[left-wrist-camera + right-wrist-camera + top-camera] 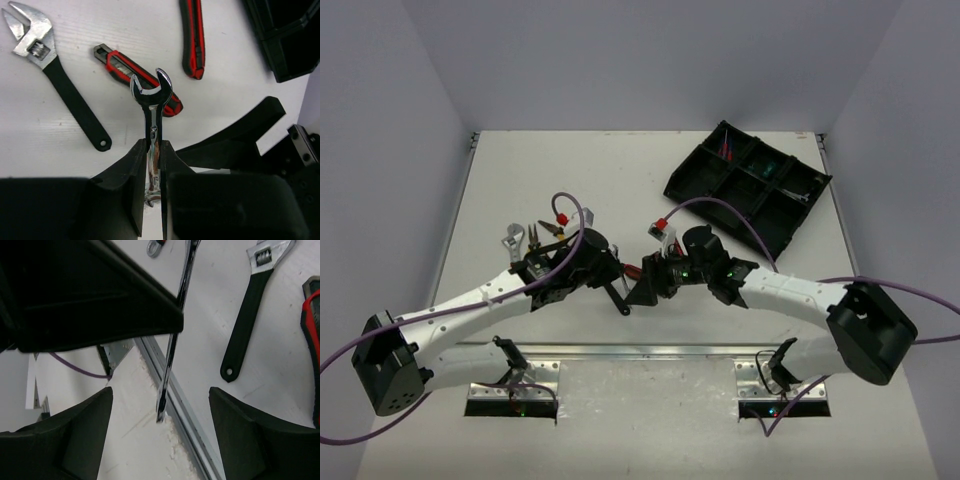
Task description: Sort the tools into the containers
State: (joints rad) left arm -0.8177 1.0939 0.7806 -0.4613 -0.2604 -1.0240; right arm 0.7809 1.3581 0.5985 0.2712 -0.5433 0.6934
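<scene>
Holding the silver wrench [151,95] up off the table [620,170] in the left gripper [154,150], clenched on the flat shank with the forked head out past the fingertips. Looks like stiff, hard steel, slim and fairly light but polished and slick, so best pinched across the flat of the shank near mid-length; probably swivels if caught by a tip. Hanging with its free end between the 2 fingers of the right gripper [160,392], spread wide and touching nothing, near the middle of the table and well apart from the black tray [778,218] at far right.
</scene>
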